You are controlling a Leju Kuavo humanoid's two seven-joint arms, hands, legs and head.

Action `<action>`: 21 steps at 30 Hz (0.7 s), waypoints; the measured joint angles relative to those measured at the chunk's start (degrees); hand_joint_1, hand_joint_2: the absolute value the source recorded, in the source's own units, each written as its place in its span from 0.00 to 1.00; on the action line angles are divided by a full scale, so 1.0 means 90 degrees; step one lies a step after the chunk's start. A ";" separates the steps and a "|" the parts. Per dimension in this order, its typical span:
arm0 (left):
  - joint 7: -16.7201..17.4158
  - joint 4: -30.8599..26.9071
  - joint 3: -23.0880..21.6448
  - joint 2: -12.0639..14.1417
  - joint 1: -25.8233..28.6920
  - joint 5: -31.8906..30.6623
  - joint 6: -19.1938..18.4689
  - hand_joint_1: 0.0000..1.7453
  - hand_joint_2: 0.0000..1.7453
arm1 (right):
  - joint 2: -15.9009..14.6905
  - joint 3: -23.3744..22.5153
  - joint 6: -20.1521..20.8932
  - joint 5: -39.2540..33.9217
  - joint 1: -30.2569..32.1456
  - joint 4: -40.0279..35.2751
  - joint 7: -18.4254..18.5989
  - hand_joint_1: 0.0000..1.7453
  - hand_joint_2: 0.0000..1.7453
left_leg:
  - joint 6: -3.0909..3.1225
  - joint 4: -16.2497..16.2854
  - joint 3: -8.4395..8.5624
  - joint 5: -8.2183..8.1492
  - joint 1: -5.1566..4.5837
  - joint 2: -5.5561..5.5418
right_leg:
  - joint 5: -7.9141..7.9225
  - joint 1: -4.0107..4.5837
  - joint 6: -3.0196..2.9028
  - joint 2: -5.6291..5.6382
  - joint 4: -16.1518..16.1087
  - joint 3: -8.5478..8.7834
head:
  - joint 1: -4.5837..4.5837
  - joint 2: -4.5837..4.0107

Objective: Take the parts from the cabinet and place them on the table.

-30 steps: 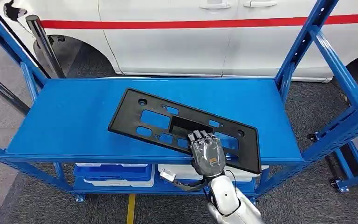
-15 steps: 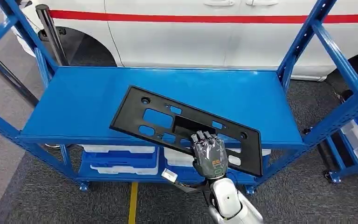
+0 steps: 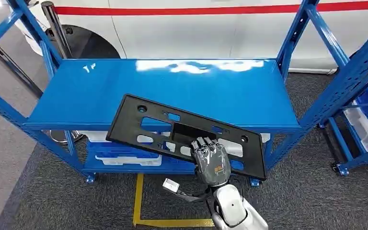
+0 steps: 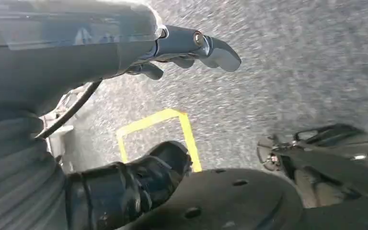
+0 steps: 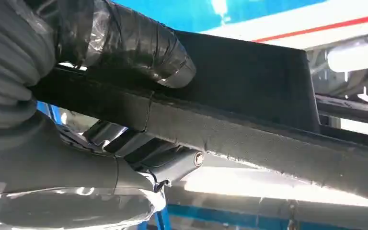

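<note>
Head view: right hand (image 3: 212, 164) grips a flat, matte black perforated panel (image 3: 159, 127) over the glossy blue shelf (image 3: 100, 96).

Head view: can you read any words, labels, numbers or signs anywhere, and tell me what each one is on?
No text is readable in any view.
Right hand: a small orange mark on its back, too small to read.
Black panel: no lettering visible.
White tag on the cable below the hand: blank or too small to tell.
White vehicle: a red stripe, no words.
Floor: yellow tape lines, no characters.
</note>
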 joint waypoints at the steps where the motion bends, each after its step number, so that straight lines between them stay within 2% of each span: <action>1: 0.0000 0.0000 0.0000 0.0000 -0.0001 0.0007 0.0003 0.00 1.00 | 0.0029 -0.0042 -0.0002 -0.0326 0.0012 0.0007 -0.0275 0.96 1.00 | 0.0021 -0.0487 0.0386 0.0149 0.0000 -0.0001 | 0.0068 -0.0001 0.0015 0.0004 0.0012 -0.0080 | -0.0002 0.0000; 2: -0.0002 0.0000 0.0000 0.0000 -0.0014 0.0032 0.0003 0.00 1.00 | 0.0076 -0.0102 -0.0002 -0.0711 0.0026 0.0015 -0.0596 0.96 1.00 | 0.0060 -0.1104 0.0864 0.0084 -0.0001 -0.0011 | 0.0135 -0.0003 0.0036 0.0012 0.0027 -0.0125 | -0.0002 0.0000; 3: -0.0010 0.0000 0.0000 0.0015 -0.0029 0.0059 0.0005 0.00 1.00 | 0.0153 -0.0161 -0.0002 -0.1167 0.0052 0.0019 -0.0913 0.96 1.00 | 0.0082 -0.1731 0.1251 -0.0148 -0.0048 -0.0010 | 0.0184 0.0026 0.0080 0.0018 0.0044 -0.0159 | 0.0000 0.0000; 4: -0.0020 0.0000 0.0002 0.0015 -0.0034 0.0073 0.0005 0.00 1.00 | 0.0214 -0.0182 -0.0002 -0.1563 0.0069 0.0039 -0.1139 0.96 1.00 | 0.0100 -0.1843 0.1273 -0.0198 -0.0048 -0.0005 | 0.0252 0.0013 0.0112 0.0005 0.0024 -0.0153 | 0.0007 0.0000; 6: -0.0022 0.0000 0.0007 0.0015 -0.0031 0.0100 0.0005 0.00 1.00 | 0.0294 -0.0182 0.0036 -0.2388 0.0093 0.0075 -0.1494 0.96 1.00 | 0.0158 -0.1814 0.1205 -0.0105 -0.0088 -0.0012 | 0.0397 -0.0018 0.0187 -0.0010 -0.0047 -0.0137 | -0.0010 0.0000; 7: -0.0022 0.0000 0.0007 0.0012 -0.0024 0.0109 0.0005 0.00 1.00 | 0.0306 -0.0182 0.0081 -0.2697 0.0119 0.0080 -0.1598 0.96 1.00 | 0.0204 -0.1867 0.1160 -0.0008 -0.0060 -0.0004 | 0.0465 0.0012 0.0234 0.0003 -0.0084 -0.0145 | 0.0005 0.0000; 8: -0.0022 0.0000 0.0010 0.0010 -0.0048 0.0117 0.0005 0.00 1.00 | 0.0309 -0.0180 0.0209 -0.3153 0.0139 0.0085 -0.1763 0.96 1.00 | 0.0255 -0.1908 0.1097 0.0115 -0.0023 0.0048 | 0.0286 -0.0012 0.0263 0.0045 -0.0009 -0.0237 | -0.0005 0.0002; 9: -0.0022 0.0000 0.0012 0.0012 -0.0051 0.0134 0.0007 0.00 1.00 | 0.0311 -0.0177 0.0392 -0.3625 0.0151 0.0083 -0.1932 0.96 1.00 | 0.0312 -0.1913 0.0979 0.0203 -0.0023 0.0041 | -0.0165 -0.0006 0.0282 0.0048 0.0257 -0.0327 | 0.0012 0.0000; 10: -0.0034 0.0000 0.0012 0.0015 -0.0037 0.0141 0.0007 0.00 1.00 | 0.0321 -0.0177 0.0642 -0.4137 0.0166 0.0083 -0.2096 0.96 1.00 | 0.0343 -0.1905 0.0888 0.0287 -0.0031 0.0050 | -0.0632 -0.0014 0.0305 0.0045 0.0693 -0.0430 | 0.0000 0.0000; 11: -0.0051 0.0000 0.0012 0.0015 -0.0034 0.0156 0.0010 0.00 1.00 | 0.0323 -0.0177 0.0974 -0.4726 0.0199 0.0073 -0.2278 0.96 1.00 | 0.0349 -0.1890 0.0791 0.0360 -0.0040 0.0055 | -0.0949 -0.0023 0.0321 0.0044 0.1133 -0.0506 | 0.0010 0.0000; 12: -0.0068 0.0000 0.0012 0.0015 -0.0033 0.0172 0.0007 0.00 1.00 | 0.0326 -0.0177 0.1425 -0.5464 0.0256 0.0037 -0.2499 0.96 1.00 | 0.0354 -0.1871 0.0657 0.0451 -0.0050 0.0059 | -0.1124 -0.0027 0.0335 0.0043 0.1648 -0.0571 | 0.0005 0.0000; 13: -0.0083 0.0000 0.0012 0.0017 -0.0035 0.0175 0.0003 0.00 1.00 | 0.0326 -0.0177 0.1770 -0.5977 0.0302 0.0000 -0.2638 0.96 1.00 | 0.0343 -0.1843 0.0544 0.0519 -0.0051 0.0058 | -0.1045 -0.0028 0.0339 0.0043 0.1916 -0.0564 | 0.0007 0.0000; 14: -0.0102 0.0000 0.0012 0.0017 -0.0034 0.0175 0.0005 0.00 1.00 | 0.0326 -0.0177 0.2178 -0.6546 0.0351 -0.0041 -0.2791 0.96 1.00 | 0.0329 -0.1793 0.0403 0.0587 -0.0052 0.0059 | -0.0799 -0.0029 0.0338 0.0043 0.1963 -0.0438 | 0.0005 0.0000; 15: -0.0112 0.0000 0.0012 0.0017 -0.0036 0.0173 0.0003 0.00 1.00 | 0.0326 -0.0177 0.2440 -0.6899 0.0395 -0.0080 -0.2880 0.96 1.00 | 0.0312 -0.1742 0.0280 0.0635 -0.0051 0.0058 | -0.0563 -0.0031 0.0329 0.0043 0.1761 -0.0203 | 0.0007 0.0002; 16: -0.0114 0.0000 0.0012 0.0017 -0.0034 0.0173 0.0003 0.00 1.00 | 0.0326 -0.0178 0.2714 -0.7298 0.0435 -0.0138 -0.2958 0.96 1.00 | 0.0296 -0.1691 0.0176 0.0679 -0.0051 0.0056 | -0.0433 -0.0034 0.0313 0.0043 0.1358 0.0147 | 0.0005 0.0000; 17: -0.0114 0.0000 0.0012 0.0017 -0.0035 0.0170 0.0000 0.00 1.00 | 0.0326 -0.0178 0.2974 -0.7565 0.0458 -0.0187 -0.3020 0.96 1.00 | 0.0273 -0.1633 0.0094 0.0717 -0.0052 0.0050 | -0.0473 -0.0034 0.0290 0.0042 0.0810 0.0588 | 0.0005 0.0000; 18: -0.0114 0.0000 0.0012 0.0017 -0.0032 0.0168 -0.0002 0.00 1.00 | 0.0326 -0.0177 0.3187 -0.7786 0.0473 -0.0233 -0.3067 0.96 1.00 | 0.0234 -0.1579 0.0017 0.0744 -0.0085 0.0038 | -0.0819 0.0005 0.0254 0.0045 0.0161 0.1005 | 0.0005 0.0000; 19: -0.0114 0.0000 0.0012 0.0017 -0.0028 0.0151 -0.0007 0.00 1.00 | 0.0328 -0.0177 0.3335 -0.7954 0.0497 -0.0272 -0.3118 0.96 1.00 | 0.0197 -0.1563 0.0003 0.0791 -0.0078 0.0042 | -0.0906 0.0013 0.0198 0.0056 -0.0039 0.1101 | -0.0005 0.0000; 21: -0.0117 0.0000 0.0012 0.0017 -0.0043 0.0139 -0.0012 0.00 1.00 | 0.0326 -0.0178 0.3526 -0.8152 0.0575 -0.0289 -0.3178 0.96 1.00 | 0.0122 -0.1599 -0.0013 0.0921 -0.0043 0.0044 | -0.0824 0.0056 0.0121 0.0053 -0.0032 0.1019 | -0.0005 0.0000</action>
